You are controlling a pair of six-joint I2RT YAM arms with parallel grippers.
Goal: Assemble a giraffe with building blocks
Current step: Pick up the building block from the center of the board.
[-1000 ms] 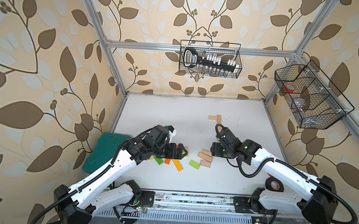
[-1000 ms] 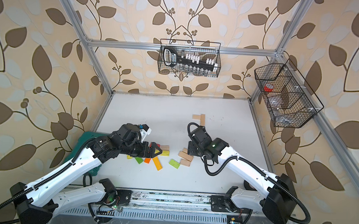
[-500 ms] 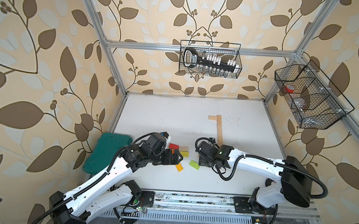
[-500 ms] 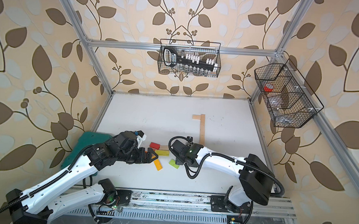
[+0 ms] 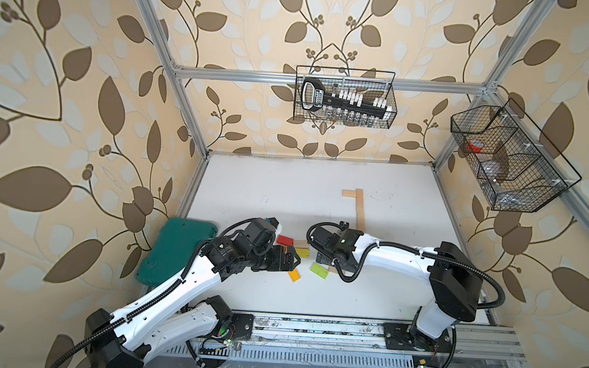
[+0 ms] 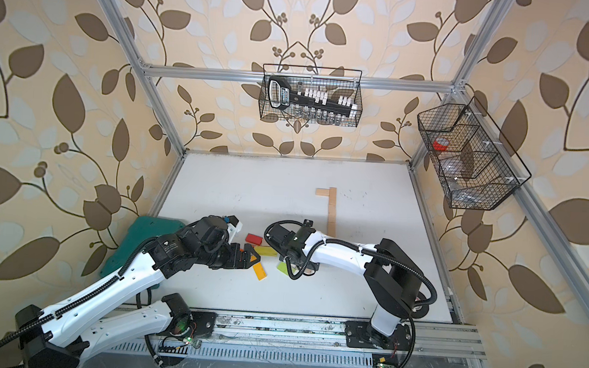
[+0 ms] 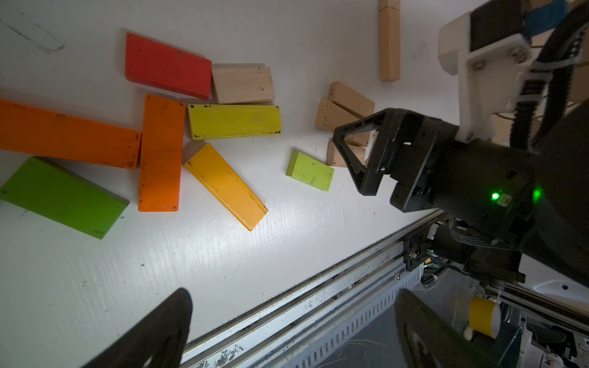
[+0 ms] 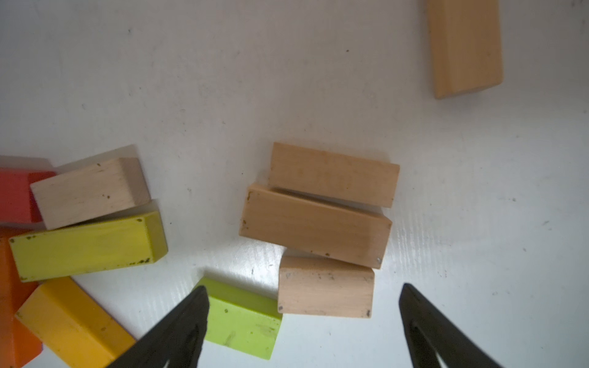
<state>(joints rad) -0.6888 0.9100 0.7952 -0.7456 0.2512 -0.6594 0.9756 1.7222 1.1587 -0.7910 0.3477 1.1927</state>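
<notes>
Right pincer (image 8: 302,286) has swung wide-open over the pale short block (image 8: 325,288) between its tips, left pincer (image 7: 293,291) wide too.

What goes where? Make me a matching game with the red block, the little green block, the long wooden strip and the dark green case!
Things:
1. red block
2. little green block
3. long wooden strip
4. dark green case

Places:
A. at the table's left edge, beside the left arm
B. closest to the open right tool
C. farther back, making an L with a short block
D. against a pale block, by the yellow block

Pairs: 1-D, 2-B, 3-C, 4-A.
</notes>
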